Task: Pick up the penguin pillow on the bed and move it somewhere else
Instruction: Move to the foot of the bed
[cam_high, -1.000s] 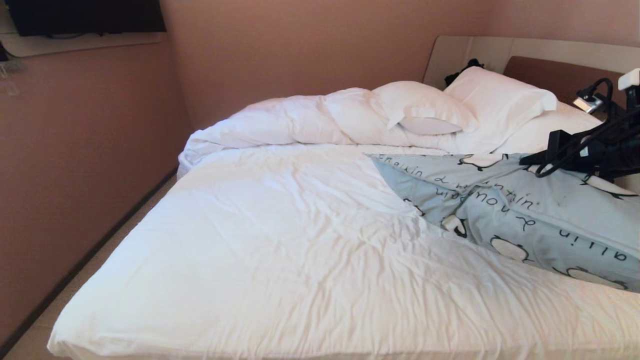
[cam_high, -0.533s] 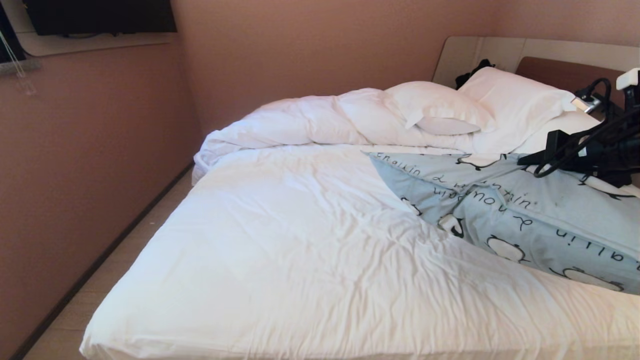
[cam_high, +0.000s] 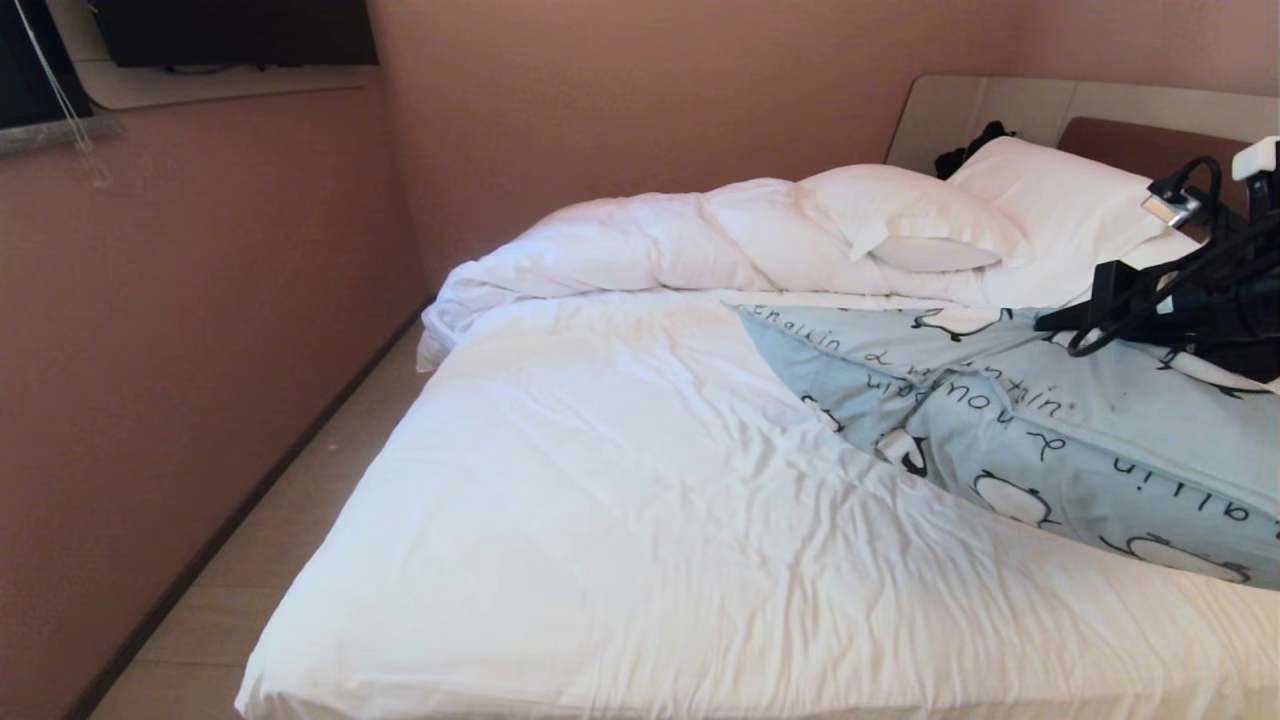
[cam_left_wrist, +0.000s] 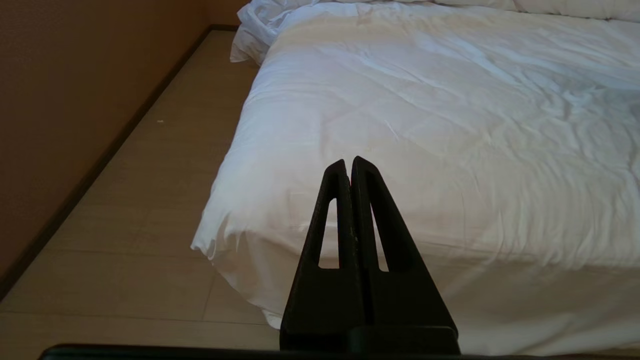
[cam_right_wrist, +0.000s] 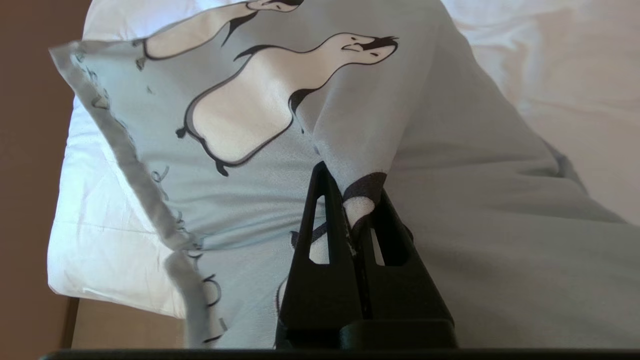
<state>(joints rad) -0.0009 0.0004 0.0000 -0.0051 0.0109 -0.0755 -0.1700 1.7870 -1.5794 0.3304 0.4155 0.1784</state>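
The penguin pillow (cam_high: 1050, 420), light blue with black-and-white penguins and script, lies across the right side of the bed (cam_high: 620, 500), one end lifted under my right arm (cam_high: 1190, 300). In the right wrist view my right gripper (cam_right_wrist: 352, 187) is shut on a pinched fold of the penguin pillow (cam_right_wrist: 260, 115), and the cloth hangs from the jaws. My left gripper (cam_left_wrist: 348, 162) is shut and empty. It hovers off the foot corner of the bed (cam_left_wrist: 450, 125), outside the head view.
A bunched white duvet (cam_high: 640, 240) and two white pillows (cam_high: 910, 215) (cam_high: 1060, 200) lie at the head end, with a black clothing bundle (cam_high: 970, 150) by the headboard (cam_high: 1130, 140). A pink wall (cam_high: 200, 300) and a narrow floor strip (cam_high: 280, 560) run along the bed's left.
The whole head view has shifted, so the bed, duvet and wall sit further right in the picture. The right arm and the gripped pillow keep the same place in the picture.
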